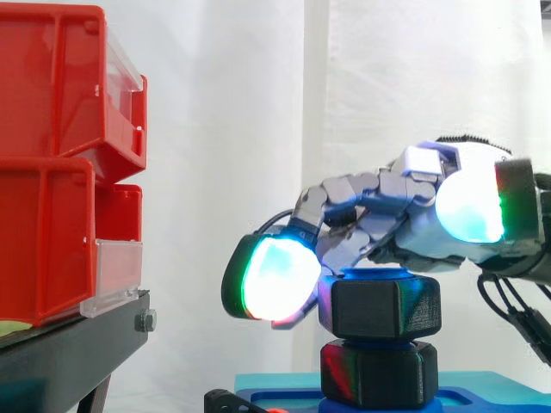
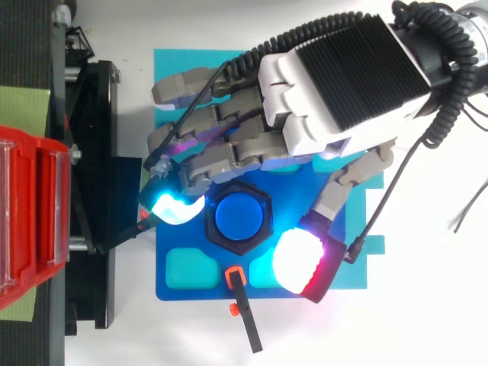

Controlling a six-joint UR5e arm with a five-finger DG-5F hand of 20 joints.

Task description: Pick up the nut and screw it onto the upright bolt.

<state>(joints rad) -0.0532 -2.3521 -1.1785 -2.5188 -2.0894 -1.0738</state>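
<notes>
Top view, starting at the fingertips: the cyan-lit fingertip [image 2: 172, 207] is pressed against the left side of the black hex nut [image 1: 380, 308], and the rest of the fingers curl over the nut's upper edge, so the hand [image 2: 339, 88] is wrapped round it from the upper right of the frame. The thumb [image 2: 300, 259] is a different story. Its red-white pad sits off the nut's lower right corner, and in the side view it looks raised above nut level, so I'd say it isn't pinching. My guess is that's deliberate: one pad pushing on a flat turns the nut, with the thumb parked ready for the next bite. The nut itself is already on the upright bolt [image 2: 238, 217] – you can see the blue bolt end through its hole. In the side view a strip of blue shows between the nut and the black hex block [image 1: 379, 375] at the bolt's foot, so it looks threaded on but not run down. All that stands on the blue plate [image 2: 349, 279] at the bottom centre – the red bins [image 1: 47, 232] on their black stand [image 1: 77, 346] are well off to the left.
</notes>
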